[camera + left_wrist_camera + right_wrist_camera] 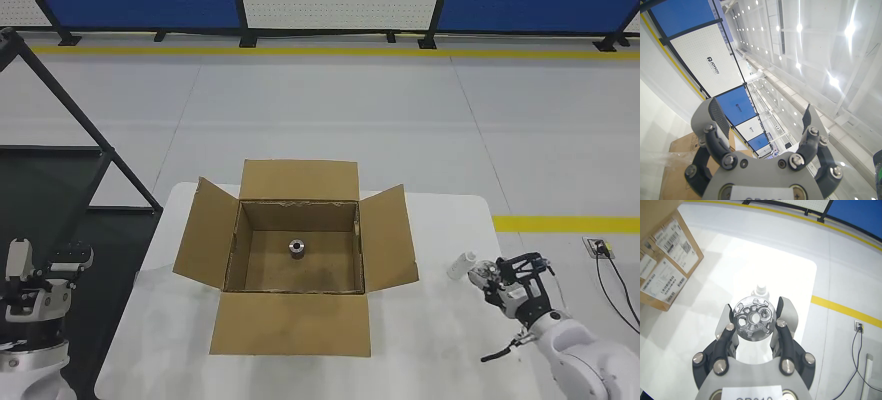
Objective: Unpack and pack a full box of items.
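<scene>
Centre of the tabletop (pixel 440 330): box (pixel 290 325), all four flaps folded out so I get a clean reach in from above.

My left tool (pixel 761 106) is parked off the tabletop's left side, pointing up toward the ceiling. Jaws are spread wide with nothing between them. My guess is it's kept out of the way so the box opening stays free.

My right tool (pixel 754 303) is over the tabletop's right end, well apart from the box. It is clamped on a metal disc (pixel 753 319), pads on the rim, face flat toward the wrist camera. Gripping by the rim should let it go down flat.

A white piece (pixel 459 266) lies on the tabletop just beyond the disc, so this looks like the pile still to be packed.

One small metal part (pixel 297 246) sits on the box floor near the back wall. I'd say packing is under way.
</scene>
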Tool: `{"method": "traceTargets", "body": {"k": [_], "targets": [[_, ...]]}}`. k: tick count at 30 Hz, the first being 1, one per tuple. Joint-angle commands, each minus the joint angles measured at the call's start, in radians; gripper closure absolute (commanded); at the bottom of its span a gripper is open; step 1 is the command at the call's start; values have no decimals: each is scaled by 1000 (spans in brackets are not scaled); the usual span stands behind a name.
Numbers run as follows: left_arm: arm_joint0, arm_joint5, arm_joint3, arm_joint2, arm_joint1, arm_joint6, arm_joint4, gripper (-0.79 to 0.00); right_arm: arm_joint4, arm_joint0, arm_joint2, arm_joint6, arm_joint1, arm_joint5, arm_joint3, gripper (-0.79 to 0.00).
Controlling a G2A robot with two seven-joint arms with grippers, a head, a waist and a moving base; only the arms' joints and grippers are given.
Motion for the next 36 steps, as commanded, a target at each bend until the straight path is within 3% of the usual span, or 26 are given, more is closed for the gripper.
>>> {"method": "traceTargets", "body": {"k": [1, 9, 17, 25, 36], "targets": [[0, 0, 0, 0, 0, 0, 0, -785, 21, -11, 1, 19, -2, 63, -83, 0], [0, 0, 0, 0, 0, 0, 0, -785, 88, -7, -32, 77, 0, 140, -325, 0], [0, 0, 0, 0, 0, 0, 0, -785, 77, 97, -194, 176, 8, 70, -392, 0], [0, 0, 0, 0, 0, 0, 0, -785, 9, 265, -447, 250, 1, 65, -338, 0], [0, 0, 0, 0, 0, 0, 0, -785, -23, 501, -773, 268, -44, 125, -128, 0]]}}
